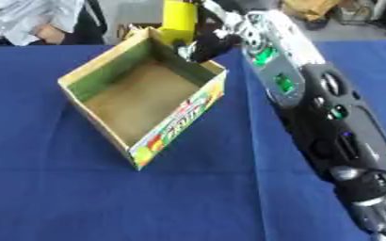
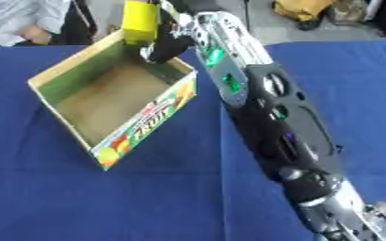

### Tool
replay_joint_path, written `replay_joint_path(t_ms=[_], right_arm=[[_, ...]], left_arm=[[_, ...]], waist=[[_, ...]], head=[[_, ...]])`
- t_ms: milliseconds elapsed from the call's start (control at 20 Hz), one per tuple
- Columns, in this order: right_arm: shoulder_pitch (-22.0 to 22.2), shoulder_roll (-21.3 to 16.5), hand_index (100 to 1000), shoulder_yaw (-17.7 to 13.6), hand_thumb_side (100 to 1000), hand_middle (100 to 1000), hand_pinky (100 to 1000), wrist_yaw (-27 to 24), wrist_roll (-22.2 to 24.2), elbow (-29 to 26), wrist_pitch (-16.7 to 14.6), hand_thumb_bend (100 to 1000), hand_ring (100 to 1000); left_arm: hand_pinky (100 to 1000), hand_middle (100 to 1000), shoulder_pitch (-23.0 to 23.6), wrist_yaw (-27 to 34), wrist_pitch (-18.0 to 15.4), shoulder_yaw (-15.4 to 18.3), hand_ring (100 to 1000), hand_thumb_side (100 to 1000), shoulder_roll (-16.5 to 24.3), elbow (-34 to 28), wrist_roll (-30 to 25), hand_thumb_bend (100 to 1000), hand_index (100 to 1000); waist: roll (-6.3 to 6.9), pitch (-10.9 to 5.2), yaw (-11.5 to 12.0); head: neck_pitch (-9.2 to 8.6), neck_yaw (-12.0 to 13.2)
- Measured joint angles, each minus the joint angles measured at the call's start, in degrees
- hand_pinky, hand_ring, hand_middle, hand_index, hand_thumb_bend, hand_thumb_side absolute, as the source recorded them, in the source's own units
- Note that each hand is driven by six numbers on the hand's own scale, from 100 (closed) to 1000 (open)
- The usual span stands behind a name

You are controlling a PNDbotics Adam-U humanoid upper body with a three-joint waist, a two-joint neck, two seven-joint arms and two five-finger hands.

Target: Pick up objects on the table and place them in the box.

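Right hand (image 1: 203, 44) gripping one yellow object (image 1: 179, 21), one box (image 1: 89, 70)

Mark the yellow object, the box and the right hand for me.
yellow object (image 1: 178, 21): left eye view, on its front face.
box (image 1: 180, 120): left eye view, on its printed side wall.
right hand (image 1: 209, 47): left eye view, on its dark fingers.

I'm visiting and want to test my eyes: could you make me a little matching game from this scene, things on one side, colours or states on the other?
Things:
1. yellow object
2. box
3. table
4. right hand

Descriptions:
A. covered in blue cloth
B. open-topped, nothing inside
C. held above the box's far corner
D. black, curled round something

Pairs: 1-C, 2-B, 3-A, 4-D
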Motion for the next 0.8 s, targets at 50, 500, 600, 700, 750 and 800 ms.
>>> replay_joint_path(t_ms=[50, 500, 600, 700, 750, 800], right_arm=[[0.00, 0.63, 538, 0.03, 329, 435, 712, 0.50, -0.24, 0.72, -0.01, 100, 747], [0.05, 5.00, 538, -0.42, 315, 437, 712, 5.81, -1.81, 8.58, 0.30, 100, 748], [0.09, 5.47, 538, -0.43, 312, 438, 712, 6.51, -2.17, 9.80, 0.12, 100, 749], [0.15, 5.87, 539, -0.43, 300, 439, 712, 6.95, -2.44, 10.74, -0.11, 100, 750], [0.20, 6.01, 539, -0.42, 307, 440, 713, 7.00, -2.54, 11.12, -0.21, 100, 751], [0.32, 6.19, 546, -0.42, 308, 447, 713, 7.01, -2.64, 11.42, -0.32, 100, 753]], left_arm=[[354, 603, -0.19, 0.01, 0.01, -0.03, 567, 943, 0.00, 0.00, -0.08, 100, 861], [354, 602, -0.68, 0.31, -0.02, -0.11, 567, 941, 0.00, 0.00, -0.45, 100, 861], [354, 602, -0.71, 0.40, -0.01, -0.22, 567, 941, 0.00, 0.00, -0.46, 100, 861], [354, 602, -0.73, 0.41, -0.01, -0.28, 567, 938, 0.00, 0.00, -0.47, 100, 861], [354, 602, -0.74, 0.42, -0.02, -0.35, 567, 941, 0.00, 0.00, -0.48, 100, 861], [354, 602, -0.75, 0.42, -0.02, -0.36, 567, 940, 0.00, 0.00, -0.50, 100, 861]], waist=[[-0.04, 0.07, 0.23], [-0.65, 0.77, 1.77], [-0.65, 0.90, 1.78], [-0.65, 1.01, 1.80], [-0.65, 1.02, 1.82], [-0.65, 1.02, 1.84]], head=[[-0.02, -0.15], [-0.91, -1.31], [-0.97, -1.35], [-0.98, -1.38], [-0.99, -1.38], [-0.99, -1.38]])
